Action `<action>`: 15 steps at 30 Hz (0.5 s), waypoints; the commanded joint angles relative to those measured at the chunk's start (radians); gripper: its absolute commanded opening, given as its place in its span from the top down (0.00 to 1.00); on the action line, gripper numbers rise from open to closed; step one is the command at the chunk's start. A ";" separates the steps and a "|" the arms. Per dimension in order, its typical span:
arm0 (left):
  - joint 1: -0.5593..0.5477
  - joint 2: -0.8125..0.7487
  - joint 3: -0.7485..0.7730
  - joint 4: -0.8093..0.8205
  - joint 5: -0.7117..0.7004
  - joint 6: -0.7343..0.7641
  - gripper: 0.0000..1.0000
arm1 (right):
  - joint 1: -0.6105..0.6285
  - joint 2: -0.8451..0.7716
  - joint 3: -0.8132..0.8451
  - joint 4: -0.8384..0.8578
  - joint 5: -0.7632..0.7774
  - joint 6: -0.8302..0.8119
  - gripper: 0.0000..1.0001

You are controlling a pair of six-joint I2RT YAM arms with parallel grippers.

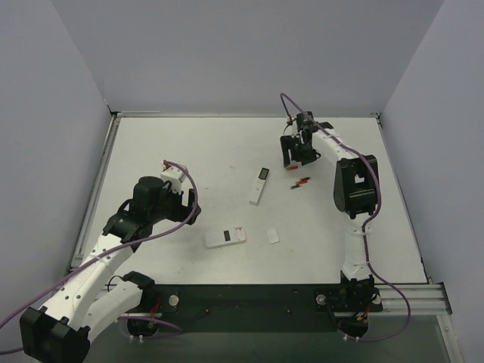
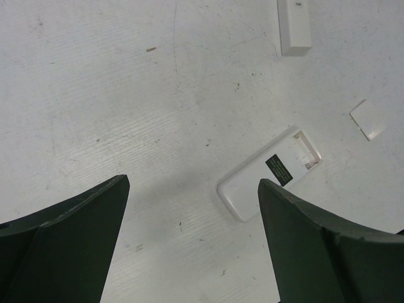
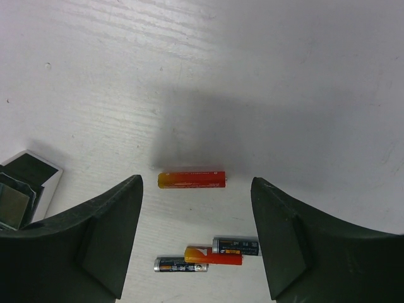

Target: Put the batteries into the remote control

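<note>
Right gripper (image 3: 196,183) spread wide over batteries (image 3: 191,178)

Bright, even overhead light, soft grey shadow beyond the lone red battery (image 3: 191,178), crisp tabletop (image 3: 303,69) grain

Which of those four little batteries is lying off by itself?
The red battery with the yellow end, higher in the right wrist view. The other three, one red and two dark, lie bunched together below it.

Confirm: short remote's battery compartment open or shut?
Open. The remote control shows a bare recess at one end; a small white cover lies apart.
</note>
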 commanded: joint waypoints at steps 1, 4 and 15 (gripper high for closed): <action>0.000 0.002 0.026 0.031 -0.004 0.016 0.06 | 0.019 0.021 0.073 -0.093 0.000 -0.028 0.37; 0.000 0.002 0.026 0.031 -0.003 0.016 0.06 | 0.019 0.044 0.095 -0.120 0.011 -0.028 0.41; 0.001 0.002 0.026 0.036 0.008 0.019 0.06 | 0.019 0.099 0.167 -0.197 0.031 -0.053 0.46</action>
